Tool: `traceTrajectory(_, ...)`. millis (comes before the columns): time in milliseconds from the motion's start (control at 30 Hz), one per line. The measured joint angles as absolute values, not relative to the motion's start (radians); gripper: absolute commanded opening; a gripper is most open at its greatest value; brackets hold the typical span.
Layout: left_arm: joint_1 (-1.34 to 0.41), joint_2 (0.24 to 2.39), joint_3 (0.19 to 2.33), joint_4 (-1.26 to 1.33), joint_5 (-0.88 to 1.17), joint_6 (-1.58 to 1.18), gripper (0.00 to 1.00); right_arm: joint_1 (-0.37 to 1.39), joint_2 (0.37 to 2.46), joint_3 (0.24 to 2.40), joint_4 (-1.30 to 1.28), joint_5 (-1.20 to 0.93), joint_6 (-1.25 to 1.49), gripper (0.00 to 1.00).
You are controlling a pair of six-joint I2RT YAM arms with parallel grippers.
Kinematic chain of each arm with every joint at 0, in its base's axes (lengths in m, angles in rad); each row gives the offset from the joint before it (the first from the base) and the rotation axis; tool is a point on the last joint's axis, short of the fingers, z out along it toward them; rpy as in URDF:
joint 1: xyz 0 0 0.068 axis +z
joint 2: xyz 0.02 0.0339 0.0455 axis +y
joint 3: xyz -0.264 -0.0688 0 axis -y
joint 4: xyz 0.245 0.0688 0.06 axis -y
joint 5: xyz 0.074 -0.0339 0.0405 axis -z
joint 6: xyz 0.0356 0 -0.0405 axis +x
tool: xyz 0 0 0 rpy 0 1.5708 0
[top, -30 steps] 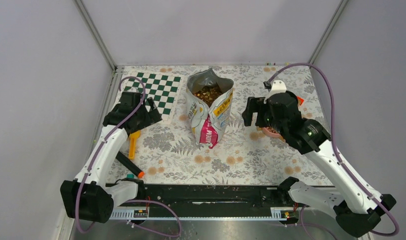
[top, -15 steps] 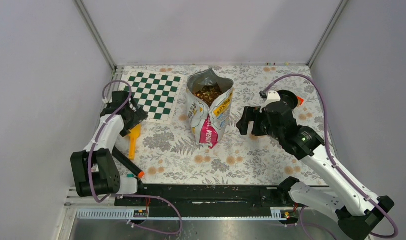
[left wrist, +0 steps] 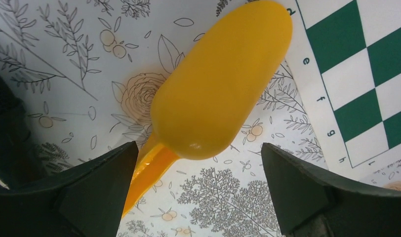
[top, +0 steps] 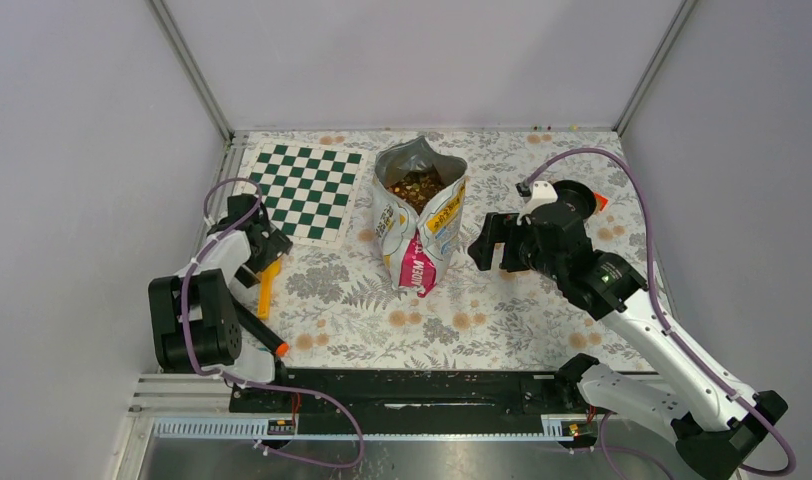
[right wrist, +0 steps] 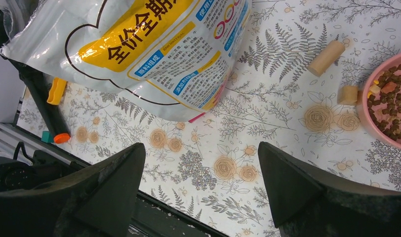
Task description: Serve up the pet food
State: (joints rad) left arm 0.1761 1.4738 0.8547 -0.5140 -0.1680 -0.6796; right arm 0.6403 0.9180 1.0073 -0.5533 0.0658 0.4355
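Layout around the bag (top: 419,215)
Kibble (top: 417,187) is lying in the bag; the chessboard (top: 307,190) is lying behind and left of it, the scoop (top: 267,285) and marker (top: 260,333) are lying left and nearer, and the bowl (right wrist: 362,111), holding more kibble, is sitting to its right with two corks (right wrist: 327,58) beside it.

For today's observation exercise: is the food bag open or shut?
Open. The bag stands upright, its top gaping, kibble visible inside.

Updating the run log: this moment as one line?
left hand open above scoop | right hand open, empty, near bag | bowl holds kibble
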Motion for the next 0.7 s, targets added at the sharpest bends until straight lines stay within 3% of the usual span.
traceTrajectory(367, 0.166, 1.473, 0.761, -0.369, -0.091, -0.735, 0.87, 0.640, 0.904, 0.987, -0.546, 0.067, 0.432, 0.93)
traceTrajectory(700, 0.024, 1.402, 0.695, -0.410, -0.198, -0.780, 0.68, 0.640, 0.903, 0.983, -0.540, 0.067, 0.427, 0.93)
